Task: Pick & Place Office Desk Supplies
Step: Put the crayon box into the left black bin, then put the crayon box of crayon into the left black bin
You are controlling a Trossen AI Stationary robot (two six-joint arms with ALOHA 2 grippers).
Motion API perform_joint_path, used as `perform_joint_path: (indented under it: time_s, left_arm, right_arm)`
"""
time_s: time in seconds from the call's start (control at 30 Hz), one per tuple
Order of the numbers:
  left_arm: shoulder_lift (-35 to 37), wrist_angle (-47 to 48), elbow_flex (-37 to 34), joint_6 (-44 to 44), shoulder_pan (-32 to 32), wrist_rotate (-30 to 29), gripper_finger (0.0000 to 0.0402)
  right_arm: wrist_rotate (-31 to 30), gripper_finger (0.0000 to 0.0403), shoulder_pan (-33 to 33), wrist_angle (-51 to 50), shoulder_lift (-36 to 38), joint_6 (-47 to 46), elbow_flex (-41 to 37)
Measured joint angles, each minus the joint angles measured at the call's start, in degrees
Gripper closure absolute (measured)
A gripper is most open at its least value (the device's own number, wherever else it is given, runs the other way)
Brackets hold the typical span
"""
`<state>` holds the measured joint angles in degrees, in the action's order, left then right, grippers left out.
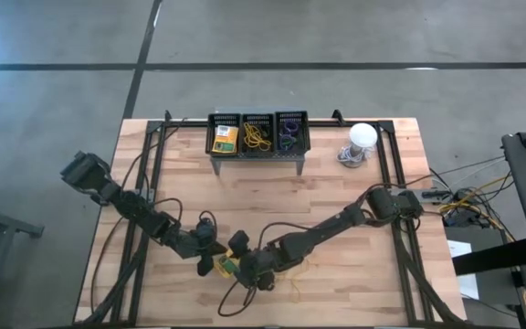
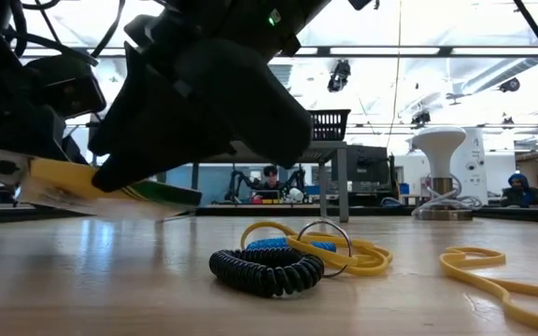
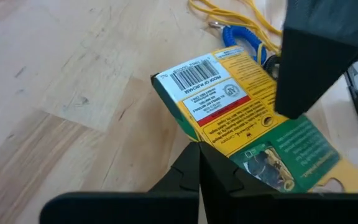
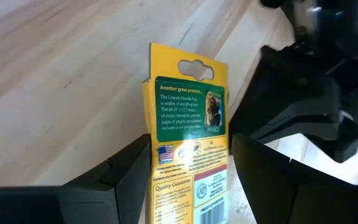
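Left gripper [image 1: 210, 258] is seen shut empty against the long side of a small yellow-and-green cardboard crayon box [image 3: 241, 118], held just above the butcher-block wooden table [image 1: 336, 196] near its front edge. Right gripper [image 1: 241, 266] is set around the barcode end of the same box, fingers [image 4: 126, 165] flanking it; whether contact is made cannot be told, so it is read as a handover in progress.

Right of the box, a black coiled elastic loop [image 2: 267, 268], a blue loop [image 2: 274, 245] and thin yellow rubber bands [image 2: 479, 264] lie loose.

Next move is judged: right opens, then left opens and closes again.
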<state>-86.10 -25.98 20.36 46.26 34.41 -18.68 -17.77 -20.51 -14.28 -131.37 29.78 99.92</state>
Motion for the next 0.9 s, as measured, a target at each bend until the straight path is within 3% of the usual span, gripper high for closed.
perform_joint_path:
  time_s: [0.47,0.9]
  left_arm:
    - [-0.28,-3.74,0.51,-1.47,0.06,0.72,0.0399]
    - [-0.31,-4.64,0.90,-4.52,0.15,0.50,0.0399]
  right_arm:
    - [-2.10,0.0184,0.21,0.05,2.36,-3.06,0.13]
    - [-0.17,0.0184,1.49,-4.61,2.11,-6.01,0.04]
